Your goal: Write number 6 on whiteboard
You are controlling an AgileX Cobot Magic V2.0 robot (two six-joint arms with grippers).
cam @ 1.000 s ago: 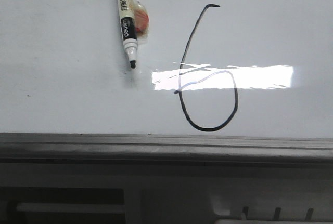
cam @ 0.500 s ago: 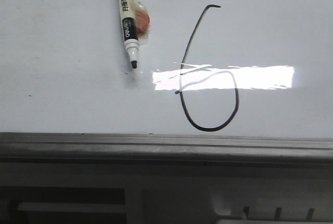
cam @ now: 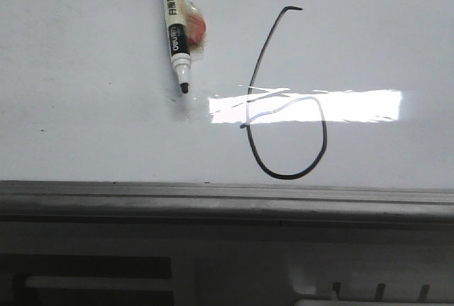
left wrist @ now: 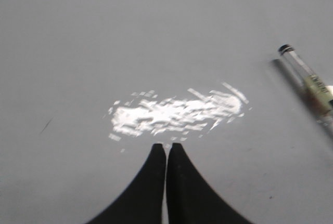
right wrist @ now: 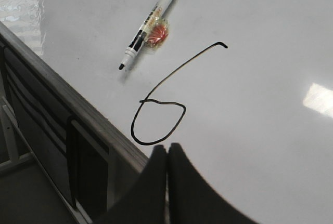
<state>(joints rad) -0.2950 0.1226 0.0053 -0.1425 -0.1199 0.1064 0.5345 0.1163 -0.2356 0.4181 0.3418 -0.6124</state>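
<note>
On the glossy white whiteboard (cam: 85, 72), a black hand-drawn number 6 (cam: 284, 93) sits beside an uncapped white marker (cam: 176, 33); both dark grippers, left (left wrist: 166, 148) and right (right wrist: 167, 148), are clenched empty.

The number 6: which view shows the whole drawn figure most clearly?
The right wrist view shows the number 6 best: hook, stem and loop are all unbroken on the whiteboard. In the front view the 6 is larger, but glare washes out the top of the loop. The left wrist view shows none of it.

Looks like an office or classroom kind of setup, going by the big glossy whiteboard (cam: 85, 128) with its grey metal frame (cam: 213, 196) and a marker (cam: 175, 33) lying on it.
</note>
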